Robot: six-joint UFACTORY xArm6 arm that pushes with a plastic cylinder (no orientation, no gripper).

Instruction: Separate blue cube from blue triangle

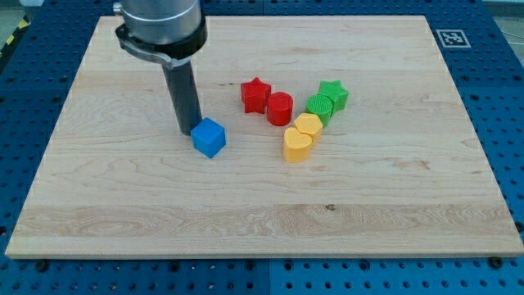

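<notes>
A blue cube (209,137) sits on the wooden board (368,205), left of the board's middle. My tip (187,131) rests on the board just left of the cube, touching or nearly touching its left side. The dark rod rises from there to the arm's grey housing at the view's top left. No blue triangle shows in this view; I cannot tell whether the rod hides it.
To the right of the cube lie a red star (255,94), a red cylinder (279,108), a green star (333,94), a second green block (320,107), a yellow hexagon (309,125) and a yellow heart (296,144). A fiducial tag (449,37) marks the top right corner.
</notes>
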